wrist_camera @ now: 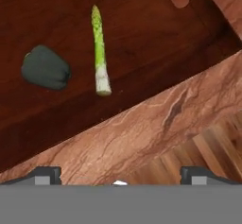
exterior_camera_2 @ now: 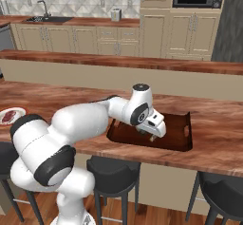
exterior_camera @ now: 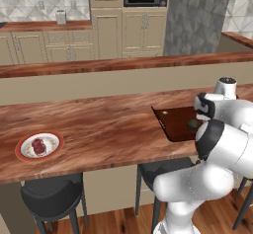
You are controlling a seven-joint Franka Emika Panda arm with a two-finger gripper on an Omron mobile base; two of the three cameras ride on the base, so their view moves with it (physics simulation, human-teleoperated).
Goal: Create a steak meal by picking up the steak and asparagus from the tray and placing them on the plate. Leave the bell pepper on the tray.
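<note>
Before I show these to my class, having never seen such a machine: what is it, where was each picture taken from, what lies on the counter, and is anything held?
It is a white robot arm on a driving base in a simulated kitchen. Two pictures come from cameras on the base, behind the arm to either side; the third looks along its hand. On the wooden counter lies a dark brown rectangular tray holding a thin light-green asparagus stalk and a dark green roundish bell pepper. Farther off, a round white plate with an orange-red rim already carries the small red-brown steak. The gripper hangs over the tray, open and holding nothing.
</note>
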